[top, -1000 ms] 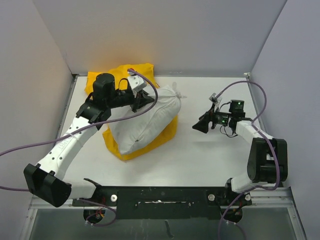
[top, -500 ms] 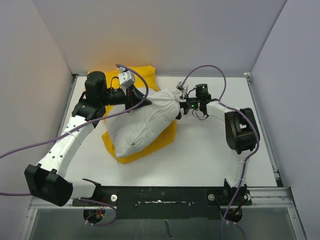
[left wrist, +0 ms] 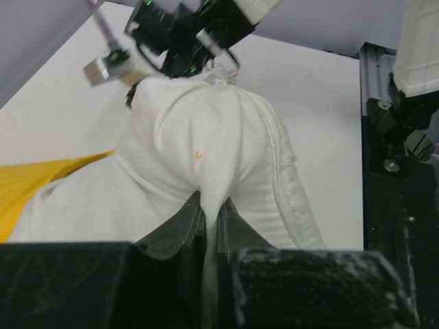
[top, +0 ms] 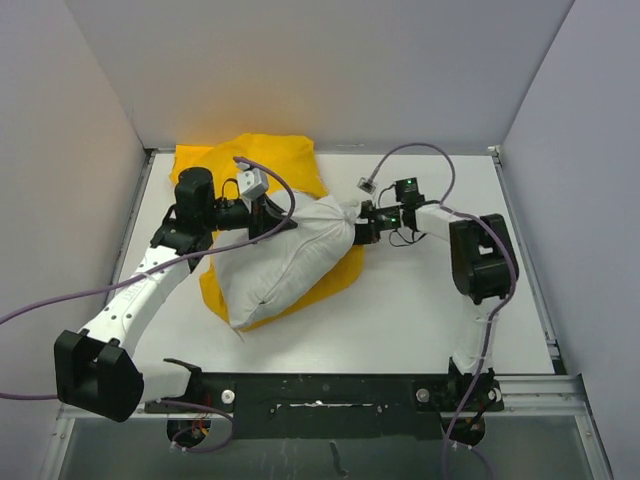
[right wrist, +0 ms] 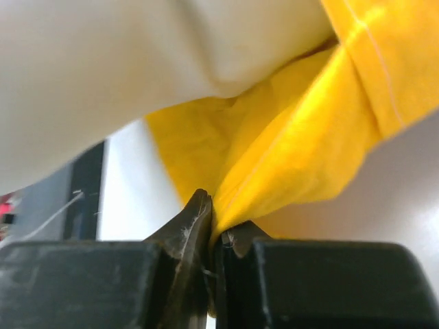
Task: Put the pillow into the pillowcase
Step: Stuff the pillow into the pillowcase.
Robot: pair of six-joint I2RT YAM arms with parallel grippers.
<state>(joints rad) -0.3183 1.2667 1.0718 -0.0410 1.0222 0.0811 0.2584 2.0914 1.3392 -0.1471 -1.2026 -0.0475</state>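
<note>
The white pillow (top: 285, 258) lies slanted on top of the yellow pillowcase (top: 250, 160), which shows behind it and under its near right side. My left gripper (top: 277, 216) is at the pillow's upper left and is shut on a pinch of its white fabric (left wrist: 212, 205). My right gripper (top: 360, 228) is at the pillow's right end. In the right wrist view it (right wrist: 216, 229) is shut on a fold of the yellow pillowcase (right wrist: 288, 157), with the pillow (right wrist: 137, 68) bulging above. The pillowcase shows no print.
White walls close the table on the left, back and right. A black mounting rail (top: 320, 385) runs along the near edge. Purple cables (top: 410, 150) loop above both arms. The right arm's wrist (left wrist: 185, 34) shows just beyond the pillow in the left wrist view.
My right arm swung left from open table to the pillow's right end and shut on the pillowcase. The yellow cloth now spreads wider behind the pillow. The left grip is unchanged.
</note>
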